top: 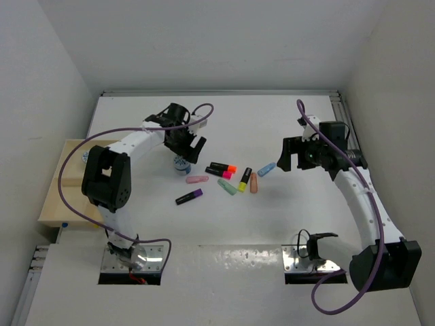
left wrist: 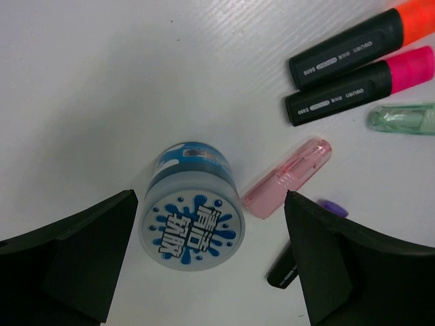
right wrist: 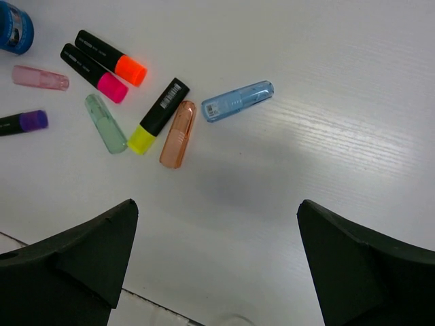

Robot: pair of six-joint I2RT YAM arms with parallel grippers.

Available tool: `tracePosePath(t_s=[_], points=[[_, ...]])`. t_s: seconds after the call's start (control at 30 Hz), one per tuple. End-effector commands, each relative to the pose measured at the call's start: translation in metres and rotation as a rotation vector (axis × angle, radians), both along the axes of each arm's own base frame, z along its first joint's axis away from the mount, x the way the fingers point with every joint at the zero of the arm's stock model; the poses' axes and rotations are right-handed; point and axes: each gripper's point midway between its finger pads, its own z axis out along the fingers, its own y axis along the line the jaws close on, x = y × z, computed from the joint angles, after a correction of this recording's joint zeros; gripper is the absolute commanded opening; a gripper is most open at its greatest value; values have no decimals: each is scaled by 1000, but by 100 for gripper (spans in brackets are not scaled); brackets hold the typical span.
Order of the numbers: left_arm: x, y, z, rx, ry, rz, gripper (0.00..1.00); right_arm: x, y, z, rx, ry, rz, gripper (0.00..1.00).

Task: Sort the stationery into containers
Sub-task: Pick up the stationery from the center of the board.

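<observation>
Both fingers [left wrist: 68, 258] of the left gripper [left wrist: 209, 200] stand released and spread wide, grasping nothing. The grey-blue jar [left wrist: 192, 221] stands upright on the table [left wrist: 102, 81], framed between them. The pink stub [left wrist: 287, 178] lies just beside the jar, near one finger, with the orange highlighter [left wrist: 360, 42] and pink highlighter [left wrist: 360, 85] side by side farther ahead. The right gripper [right wrist: 217, 204] is likewise released, with the blue stub [right wrist: 238, 100], salmon stub [right wrist: 178, 134] and yellow highlighter [right wrist: 158, 115] ahead of it. The wooden tray [top: 58, 197] sits well apart from both grippers, outboard of the left one.
</observation>
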Motion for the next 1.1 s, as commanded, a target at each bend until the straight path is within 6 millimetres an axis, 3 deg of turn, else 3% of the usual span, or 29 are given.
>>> tracePosePath(t_s=[0.0,0.37,0.5,0.63,0.87,0.97,1.07], points=[[17,2,-1,57,-32,42,96,-3,-1,4,28,-11,-10,99],[14,24,-17,160,-5,87,93,-1,-1,1,44,-3,-5,99],[8,25,-23,163,19,72,85,2,0,1,49,2,4,98],[4,30,-28,157,42,68,67,7,0,3,44,5,11,97],[0,39,-31,137,64,81,55,10,1,2,41,12,20,96],[-1,44,-28,139,66,91,48,9,2,2,39,12,25,96],[3,55,-10,124,31,117,44,10,4,2,39,12,33,96]])
